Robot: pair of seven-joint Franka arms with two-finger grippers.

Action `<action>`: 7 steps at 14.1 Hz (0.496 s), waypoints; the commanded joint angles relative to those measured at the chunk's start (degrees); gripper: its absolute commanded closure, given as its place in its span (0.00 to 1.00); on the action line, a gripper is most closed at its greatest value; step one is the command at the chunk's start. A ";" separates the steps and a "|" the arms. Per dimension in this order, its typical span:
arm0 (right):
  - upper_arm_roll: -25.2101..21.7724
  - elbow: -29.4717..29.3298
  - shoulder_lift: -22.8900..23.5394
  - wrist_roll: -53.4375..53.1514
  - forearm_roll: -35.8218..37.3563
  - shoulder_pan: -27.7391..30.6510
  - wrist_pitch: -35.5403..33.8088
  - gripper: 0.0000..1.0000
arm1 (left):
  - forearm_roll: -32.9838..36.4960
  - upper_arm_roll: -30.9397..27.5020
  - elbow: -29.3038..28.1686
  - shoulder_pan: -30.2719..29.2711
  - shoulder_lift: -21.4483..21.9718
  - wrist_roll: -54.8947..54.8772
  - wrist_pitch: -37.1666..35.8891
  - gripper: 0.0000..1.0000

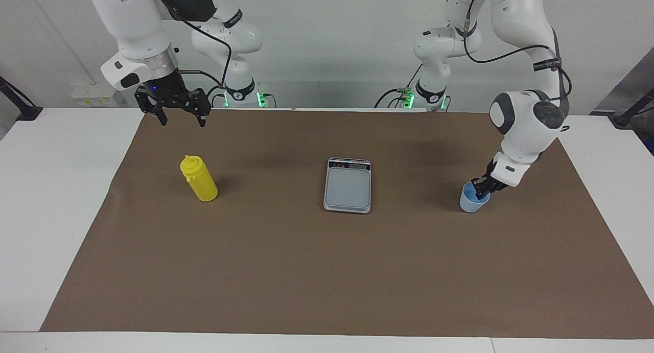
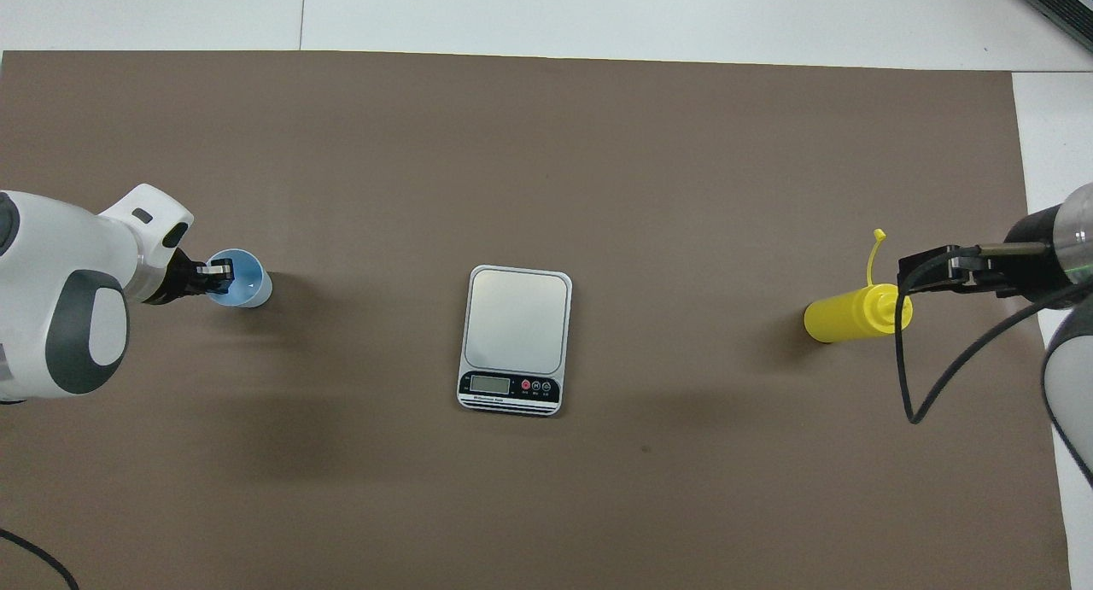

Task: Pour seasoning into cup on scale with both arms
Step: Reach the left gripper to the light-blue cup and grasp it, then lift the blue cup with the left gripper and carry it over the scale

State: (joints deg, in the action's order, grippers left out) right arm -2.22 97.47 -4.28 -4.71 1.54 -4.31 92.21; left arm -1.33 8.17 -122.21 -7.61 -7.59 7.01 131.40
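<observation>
The light blue cup (image 1: pixel 469 204) (image 2: pixel 249 288) stands upright on the brown mat toward the left arm's end of the table. My left gripper (image 1: pixel 481 188) (image 2: pixel 213 277) is low at the cup's rim and its tip dips into the cup's mouth. The yellow squeeze bottle (image 1: pixel 200 182) (image 2: pixel 852 315) stands upright toward the right arm's end. My right gripper (image 1: pixel 182 119) (image 2: pixel 907 276) is open and empty, raised well above the mat near the bottle's cap. The silver-grey scale (image 1: pixel 347 187) (image 2: pixel 517 321) lies mid-mat with nothing on it, its display end nearer the robots.
A brown mat (image 1: pixel 327 276) covers most of the white table (image 1: pixel 51 199). A black cable (image 2: pixel 931 376) hangs from the right arm. The bottle's loose cap strap (image 2: pixel 873 253) sticks out from its top.
</observation>
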 commanded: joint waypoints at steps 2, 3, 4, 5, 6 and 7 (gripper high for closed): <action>-0.24 0.18 -0.38 1.19 -0.31 1.49 -0.54 0.00 | -0.60 -0.08 5.30 0.66 0.73 -0.77 -5.79 1.00; -0.33 0.18 -0.38 1.11 -0.31 1.59 -0.54 0.00 | -0.86 0.09 7.32 1.27 0.73 -0.77 -7.72 1.00; -0.33 0.18 -0.38 1.19 -0.31 1.59 -0.63 0.00 | -2.52 0.01 9.69 2.32 0.82 -0.68 -9.83 1.00; -0.33 0.18 -0.38 1.19 -0.31 1.68 -0.54 0.00 | -4.36 0.01 11.71 3.29 0.91 -0.51 -12.11 1.00; -0.33 0.18 -0.38 1.19 -0.31 1.76 -0.54 0.00 | -4.73 0.09 13.38 4.43 1.00 0.10 -13.96 1.00; -0.33 0.18 -0.29 1.19 -0.31 1.77 -0.63 0.00 | -4.82 0.10 14.44 6.36 1.26 0.98 -15.29 1.00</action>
State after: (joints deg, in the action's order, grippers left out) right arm -2.54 97.47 -4.28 -4.71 1.55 -3.07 92.21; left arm -4.90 8.81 -110.15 -4.27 -7.07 6.99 119.80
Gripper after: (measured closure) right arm 0.000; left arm 0.969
